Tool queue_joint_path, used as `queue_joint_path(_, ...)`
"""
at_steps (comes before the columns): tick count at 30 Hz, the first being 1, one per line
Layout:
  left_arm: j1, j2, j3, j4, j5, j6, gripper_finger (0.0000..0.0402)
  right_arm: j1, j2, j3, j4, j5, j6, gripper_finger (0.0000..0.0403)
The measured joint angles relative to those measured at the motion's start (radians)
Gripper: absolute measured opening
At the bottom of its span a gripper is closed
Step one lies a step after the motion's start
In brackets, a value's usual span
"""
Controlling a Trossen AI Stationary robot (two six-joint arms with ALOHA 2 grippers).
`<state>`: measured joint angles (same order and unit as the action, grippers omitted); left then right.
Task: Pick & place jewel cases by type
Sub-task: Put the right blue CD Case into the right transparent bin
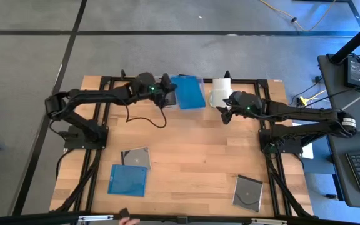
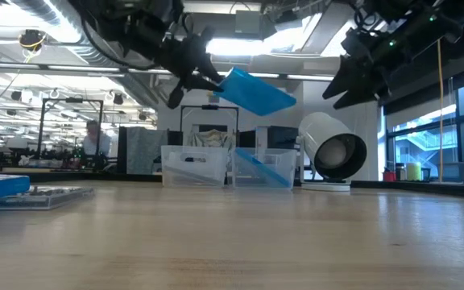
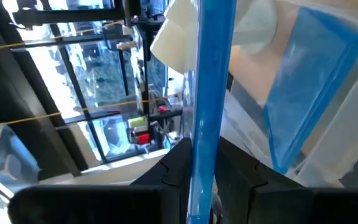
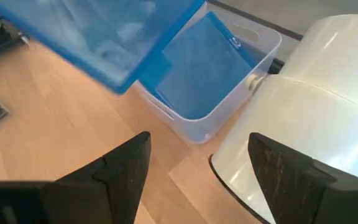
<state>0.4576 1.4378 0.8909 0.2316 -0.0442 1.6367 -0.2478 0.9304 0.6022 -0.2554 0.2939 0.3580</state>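
The left gripper (image 2: 204, 76) pinches a tilted blue case (image 2: 254, 91) above the bin (image 2: 264, 167); released early, it could strike the rim, while the right gripper (image 4: 197, 171) hangs open nearby.

Wood table (image 1: 192, 150): cases (image 1: 129, 180), bins (image 2: 193, 167), roll (image 2: 332, 151).

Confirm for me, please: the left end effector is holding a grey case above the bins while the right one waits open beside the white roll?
Not quite: the case in the left end effector is blue, as the low view shows. The right end effector does wait open by the white roll.
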Motion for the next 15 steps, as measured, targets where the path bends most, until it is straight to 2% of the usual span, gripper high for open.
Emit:
queue_joint_path(6,0.087,0.068,0.0,0.085,0.089,0.019,0.005,0.0,0.029,0.0,-0.004,0.001,0.0,0.0273)
queue_joint_path(15,0.119,0.232,0.065,0.108,0.133,0.07,0.0056,0.0,0.052,0.0,-0.002,0.002,0.002,0.0273)
